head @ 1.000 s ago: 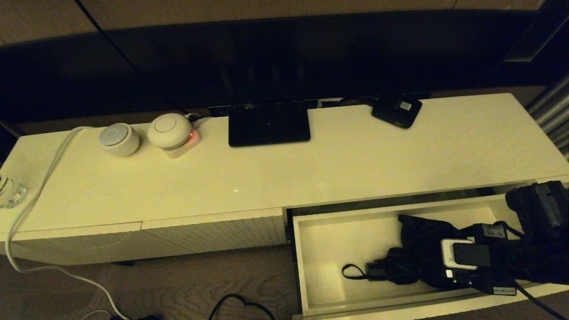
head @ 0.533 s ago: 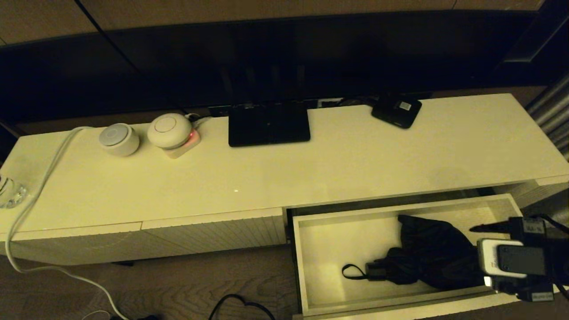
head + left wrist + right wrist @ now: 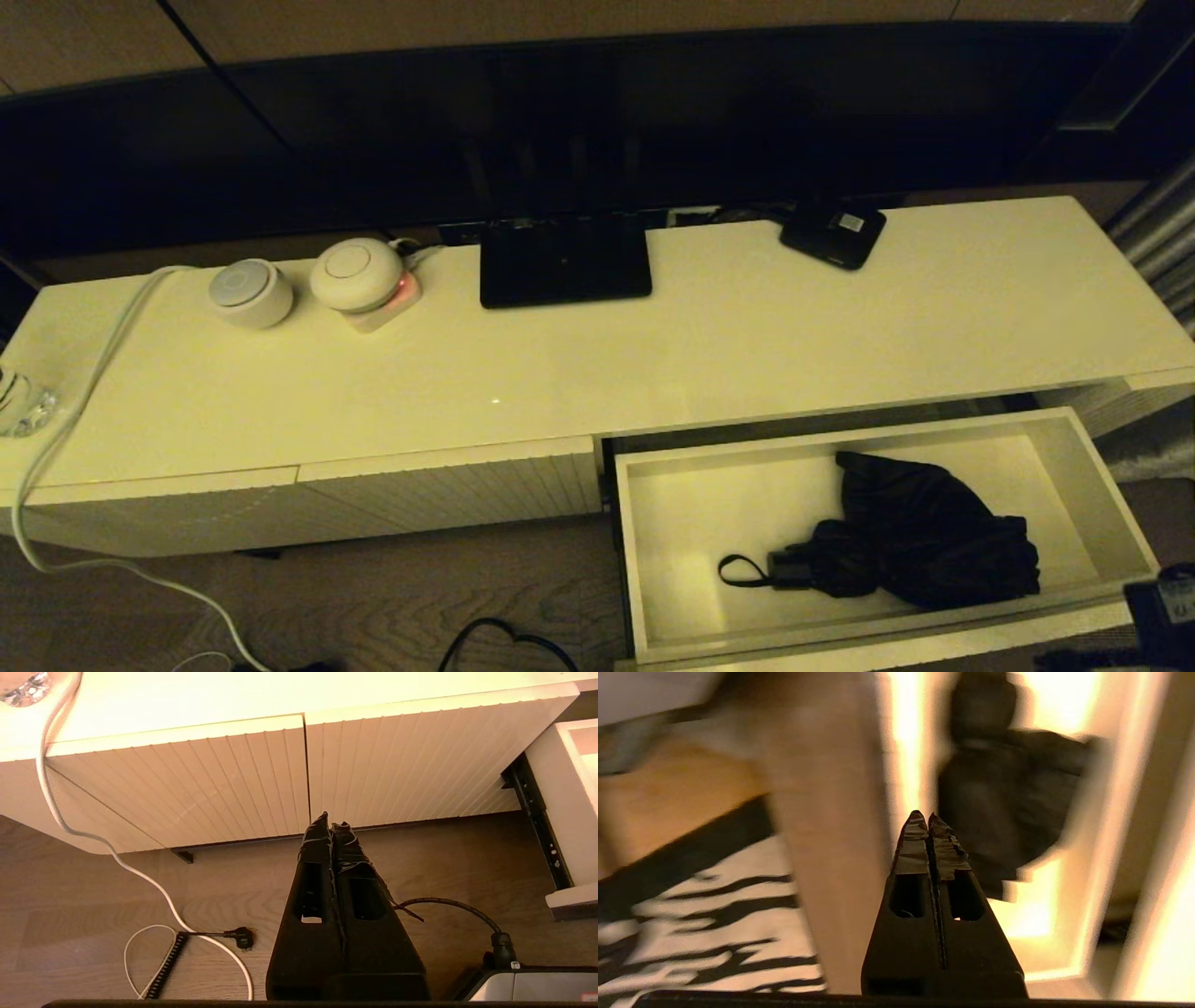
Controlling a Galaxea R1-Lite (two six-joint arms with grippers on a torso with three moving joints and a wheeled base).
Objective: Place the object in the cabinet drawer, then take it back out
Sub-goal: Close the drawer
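Note:
The black folding umbrella (image 3: 924,546) lies inside the pulled-out cream cabinet drawer (image 3: 672,523), bunched fabric to the right, short handle (image 3: 789,567) and wrist loop (image 3: 738,569) pointing left. Nothing touches it. In the head view only a corner of my right arm (image 3: 1162,607) shows, beyond the drawer's front right corner. In the right wrist view, my right gripper (image 3: 927,816) is shut and empty, with the umbrella (image 3: 1008,788) ahead of it in the drawer (image 3: 1069,896). My left gripper (image 3: 329,823) is shut and empty, parked over the floor before the closed ribbed fronts (image 3: 243,774).
On the cabinet top (image 3: 747,345) stand a flat black stand plate (image 3: 565,261), a small black box with a white label (image 3: 834,231), two round white devices (image 3: 250,291) (image 3: 355,273) and a white cable (image 3: 84,373). Cables (image 3: 201,935) lie on the wooden floor.
My right arm has pulled out of the drawer to the right and toward me. The umbrella stays lying in the drawer. The left arm has not moved.

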